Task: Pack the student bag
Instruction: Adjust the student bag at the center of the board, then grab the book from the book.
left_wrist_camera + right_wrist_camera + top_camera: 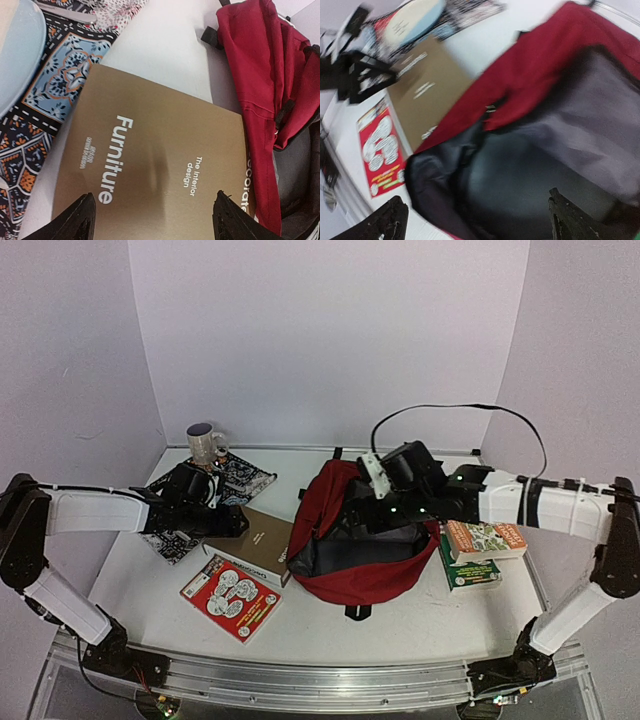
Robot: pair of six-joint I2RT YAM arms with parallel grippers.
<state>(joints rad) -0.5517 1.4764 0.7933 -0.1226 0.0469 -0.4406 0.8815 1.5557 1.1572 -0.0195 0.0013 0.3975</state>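
The student bag [350,562] is a dark red backpack lying in the middle of the table with its mouth open, showing grey-black lining [520,170]. My right gripper [367,514] hovers over the open mouth, open and empty, both fingers apart above the lining in the right wrist view [477,225]. My left gripper [238,523] is open just above a brown book titled "Furniture" [160,150], which lies flat against the bag's left side [260,75]. Its fingertips [80,220] straddle the cover and hold nothing.
A red booklet [230,597] lies in front of the brown book [265,545]. Two stacked books [480,542] sit right of the bag. A mug [205,445] and a patterned mat [240,480] are at the back left, with a pale blue plate [15,50].
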